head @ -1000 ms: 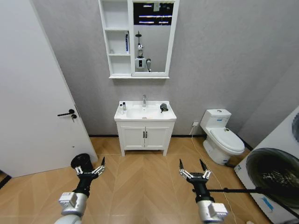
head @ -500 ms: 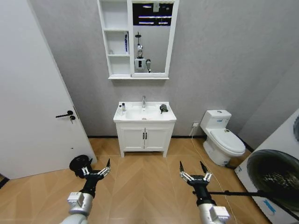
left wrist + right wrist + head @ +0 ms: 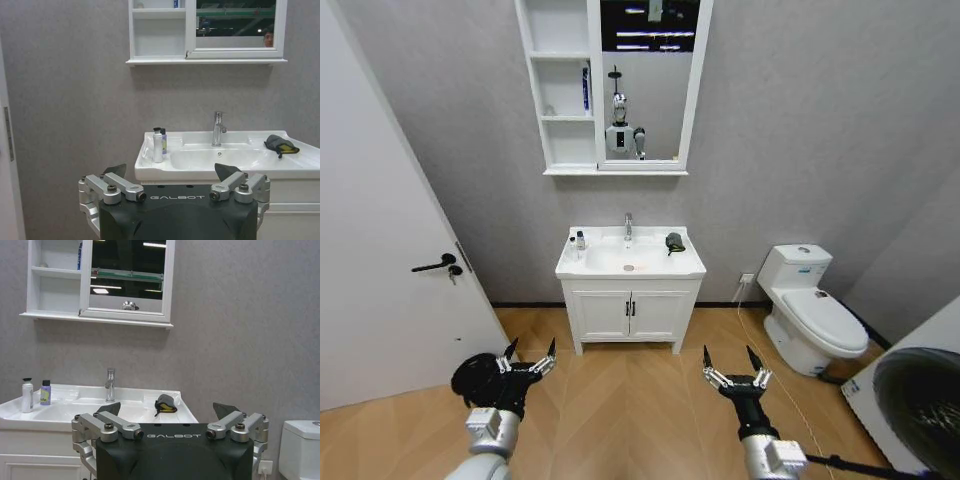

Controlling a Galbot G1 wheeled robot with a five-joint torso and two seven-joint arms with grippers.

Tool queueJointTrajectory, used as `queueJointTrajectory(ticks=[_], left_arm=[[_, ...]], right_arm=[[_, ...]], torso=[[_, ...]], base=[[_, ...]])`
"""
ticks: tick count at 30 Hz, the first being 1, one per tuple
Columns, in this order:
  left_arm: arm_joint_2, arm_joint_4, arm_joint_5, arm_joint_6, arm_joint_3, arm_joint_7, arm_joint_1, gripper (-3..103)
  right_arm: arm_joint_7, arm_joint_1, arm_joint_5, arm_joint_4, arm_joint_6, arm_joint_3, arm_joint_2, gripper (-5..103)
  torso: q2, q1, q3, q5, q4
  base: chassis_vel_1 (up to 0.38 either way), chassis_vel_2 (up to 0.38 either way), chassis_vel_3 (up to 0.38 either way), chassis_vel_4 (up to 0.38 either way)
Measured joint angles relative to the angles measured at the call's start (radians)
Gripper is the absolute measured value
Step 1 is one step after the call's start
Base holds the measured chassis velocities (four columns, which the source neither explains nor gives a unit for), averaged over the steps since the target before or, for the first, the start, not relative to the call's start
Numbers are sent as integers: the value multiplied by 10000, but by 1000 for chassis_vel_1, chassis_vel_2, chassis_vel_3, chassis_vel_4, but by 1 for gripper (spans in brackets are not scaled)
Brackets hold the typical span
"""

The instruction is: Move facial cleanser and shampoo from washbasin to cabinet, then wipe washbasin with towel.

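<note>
Head view: the basin [image 3: 630,258] stands against the grey wall at centre, well apart from the robot, with the tap [image 3: 628,226] at its 12 o'clock. Two small bottles [image 3: 579,240] stand together on the rim at 10 o'clock; the dark towel [image 3: 674,242] lies on the rim at 2 o'clock. The cabinet [image 3: 560,85] hangs above, joined to the mirror [image 3: 648,82], with a blue item [image 3: 585,88] on a middle shelf. The left gripper [image 3: 527,360] hangs low at 7 o'clock over the wood floor [image 3: 620,400], fingers spread and empty. The right gripper [image 3: 731,364] hangs at 5 o'clock, likewise spread and empty. A toilet [image 3: 810,310] stands at 3 o'clock, a door [image 3: 380,250] at 9 o'clock.

Left wrist view: the left gripper [image 3: 172,172] is wide open, facing the basin [image 3: 230,157]. A white bottle [image 3: 158,145] and a smaller bottle [image 3: 163,141] behind it stand on the rim; the towel [image 3: 281,145] rests across the bowl from them.

Right wrist view: the right gripper [image 3: 167,412] is wide open before the basin [image 3: 75,407]. The bottles [image 3: 27,395] and towel [image 3: 165,404] sit on opposite sides of the tap [image 3: 110,382].
</note>
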Motion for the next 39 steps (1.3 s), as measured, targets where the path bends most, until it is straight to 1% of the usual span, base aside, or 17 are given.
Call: queueJointTrajectory(ticks=[2,4,8,9,12,15,16,18,19,21,23,24,25,27,28,33,39], left_arm=[[-5,24,5,-6,-21,1,2,97],[-22,76,35,-10,-20,3,0,97],[-46,94,75,-13,-4,5,2,97],[-53,104,81,-13,11,8,2,97],[-59,130,116,-14,21,8,4,97],[-62,139,137,-14,29,9,8,97],[-70,138,137,-16,36,9,10,97],[-71,141,141,-17,41,10,11,97],[-68,157,145,-17,44,9,8,97],[-61,175,148,-18,48,12,8,97],[-46,201,150,-22,49,12,0,97],[-30,256,151,-21,50,13,-8,97],[12,383,162,-31,46,13,-55,97],[38,530,186,-79,46,14,-107,97],[62,703,213,-138,37,5,-172,97],[174,1355,238,-293,-54,-42,-401,97],[174,1846,284,-291,-67,-87,-519,97]], right_arm=[[-3,54,12,-41,5,-12,-16,100],[-6,93,25,-94,23,-20,-24,100],[-10,130,50,-136,38,-27,-47,100],[-11,136,56,-150,41,-26,-54,100],[-32,161,71,-182,82,-32,-72,100],[-78,142,56,-190,190,-35,-70,100],[-88,124,54,-192,209,-35,-70,100],[-110,125,54,-200,247,-35,-74,100],[-126,127,58,-222,342,-38,-75,100],[-104,158,23,-268,530,-50,-75,100],[-68,201,-41,-324,694,-54,-70,100],[-36,229,-55,-355,787,-61,-69,100],[-2,284,-69,-417,983,-95,-65,100],[12,311,-103,-453,1065,-92,-64,100],[15,336,-132,-482,1084,-97,-65,100],[-69,346,-166,-498,1039,-92,-134,100],[-173,433,-94,-656,1024,-89,-173,100]], torso=[[-2,2,2,8,8],[0,2,0,-6,-2],[-2,4,2,6,3],[-1,3,1,-9,-1],[-2,3,3,10,7],[0,-1,0,-7,0],[2,-5,-1,6,-1],[0,0,1,7,8],[0,0,1,-1,0],[2,-5,-1,-5,1],[3,-5,-1,7,1],[0,1,2,5,6],[0,2,1,-3,-1],[0,0,0,-5,0],[-1,2,1,8,6],[-4,9,2,-1,-2],[6,-15,-3,0,6]], base=[[-377,370,354,-363],[-421,364,358,-390],[-367,369,358,-373],[-359,349,388,-358],[-363,346,357,-361],[-340,339,339,-347],[-316,352,357,-371],[-339,328,357,-371],[-339,328,346,-331],[-357,329,361,-340],[-309,362,376,-360],[-309,353,351,-360],[-335,313,364,-338],[-359,313,364,-315],[-359,284,307,-315],[-209,168,119,-75],[-25,34,-1,1]])
